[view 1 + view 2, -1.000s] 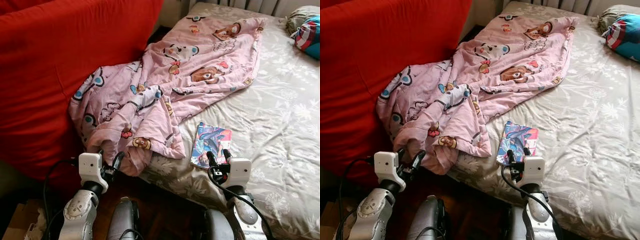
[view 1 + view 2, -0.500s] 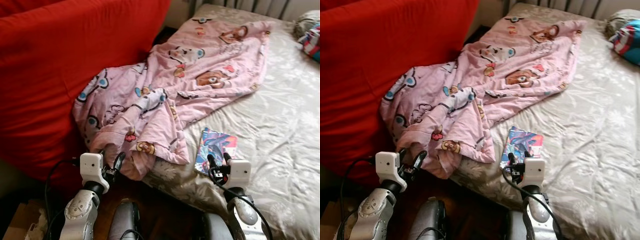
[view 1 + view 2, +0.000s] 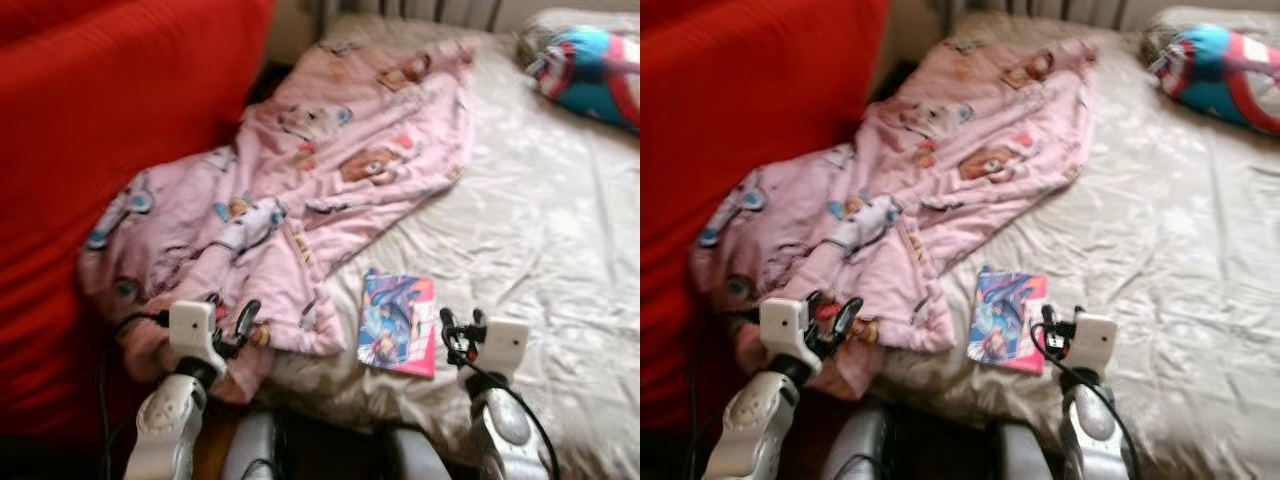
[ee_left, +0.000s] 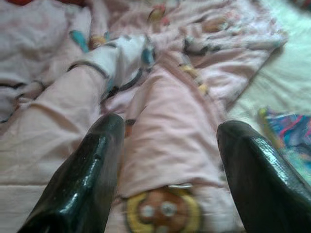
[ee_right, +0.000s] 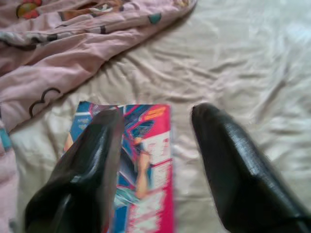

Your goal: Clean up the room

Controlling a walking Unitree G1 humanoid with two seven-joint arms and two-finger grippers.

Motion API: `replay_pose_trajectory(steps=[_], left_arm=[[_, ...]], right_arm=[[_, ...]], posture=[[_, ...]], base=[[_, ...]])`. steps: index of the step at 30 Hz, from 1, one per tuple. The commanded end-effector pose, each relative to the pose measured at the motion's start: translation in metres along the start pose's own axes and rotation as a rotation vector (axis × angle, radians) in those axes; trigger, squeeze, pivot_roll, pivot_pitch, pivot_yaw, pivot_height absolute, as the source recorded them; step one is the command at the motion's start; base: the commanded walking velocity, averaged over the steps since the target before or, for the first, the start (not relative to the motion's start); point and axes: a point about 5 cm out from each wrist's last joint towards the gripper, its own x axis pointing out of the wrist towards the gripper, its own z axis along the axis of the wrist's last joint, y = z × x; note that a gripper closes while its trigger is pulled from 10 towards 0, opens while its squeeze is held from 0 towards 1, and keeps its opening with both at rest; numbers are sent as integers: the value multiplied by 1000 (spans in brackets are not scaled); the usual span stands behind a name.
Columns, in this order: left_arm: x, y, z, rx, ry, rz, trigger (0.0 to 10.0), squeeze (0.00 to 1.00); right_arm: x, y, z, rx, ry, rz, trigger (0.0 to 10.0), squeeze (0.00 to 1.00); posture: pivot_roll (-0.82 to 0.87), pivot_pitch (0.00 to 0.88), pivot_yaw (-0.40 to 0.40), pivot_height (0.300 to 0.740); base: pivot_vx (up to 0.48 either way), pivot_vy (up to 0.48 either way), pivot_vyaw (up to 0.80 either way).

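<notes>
Right wrist view: the right pincer (image 5: 155,165) gapes wide above a glossy flat book (image 5: 141,170) on the bed's (image 3: 540,230) wrinkled floral sheet. Left pincer (image 4: 167,170), also wide, hovers over the soft, rumpled pink cartoon-print blanket (image 3: 300,200).

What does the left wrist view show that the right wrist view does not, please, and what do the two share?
Left wrist view alone: the left gripper, jaws open, hanging over a bear print on the pink cartoon blanket, plus a white and teal cartoon figure further up.

Right wrist view alone: the right gripper, jaws open, above the comic book, whose pink and blue cover is seen in part, and a wide stretch of beige bedsheet.

Both: the blanket, the book (only a corner in the left) and some bedsheet.
</notes>
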Motion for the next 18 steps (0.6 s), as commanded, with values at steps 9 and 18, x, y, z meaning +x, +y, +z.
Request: replay_pose_trajectory(steps=[9,18], left_arm=[[-5,1,-6,-14,28,7,10000,0],[-2,0,-3,-19,23,9,10000,0]], right_arm=[[11,-9,-11,70,101,-39,10000,0],[30,10,-2,87,95,22,10000,0]], posture=[[24,269,30,630],[37,280,43,630]], base=[[0,0,0],[0,0,0]])
